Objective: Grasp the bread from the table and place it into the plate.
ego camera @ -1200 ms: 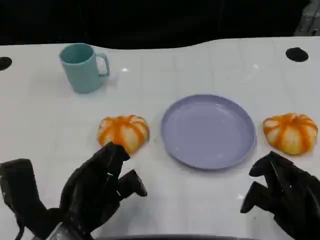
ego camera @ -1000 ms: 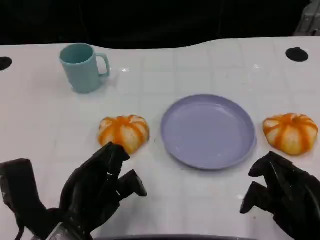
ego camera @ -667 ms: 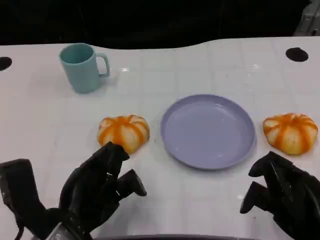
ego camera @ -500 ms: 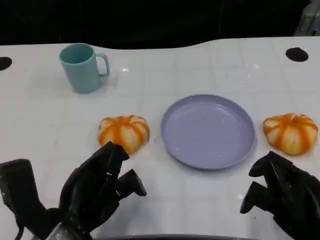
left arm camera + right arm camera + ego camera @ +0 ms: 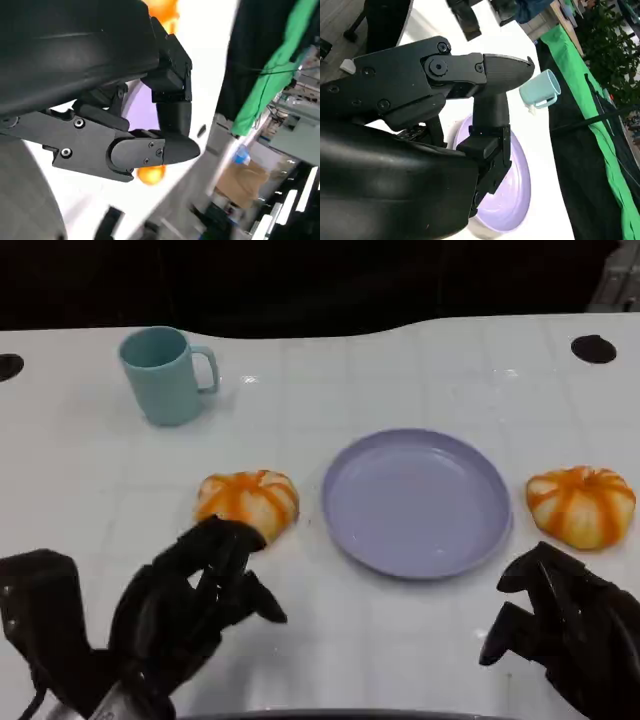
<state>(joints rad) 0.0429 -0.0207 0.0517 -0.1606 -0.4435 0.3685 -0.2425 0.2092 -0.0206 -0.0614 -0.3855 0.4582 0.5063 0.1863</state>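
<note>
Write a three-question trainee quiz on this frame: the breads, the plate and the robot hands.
1. True or false: the plate already holds bread.
2. Which bread lies nearest the left robot hand? A. the left bread B. the right bread
3. Fill in: the teal mug stands on the ___.

Key: 1 false; 2 A; 3 table. The right robot hand holds nothing either.

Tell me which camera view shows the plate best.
The head view: the whole purple plate lies unobstructed between the two pieces of bread. In the right wrist view the right hand covers part of it. The left wrist view shows a purple sliver behind the left hand.
</note>
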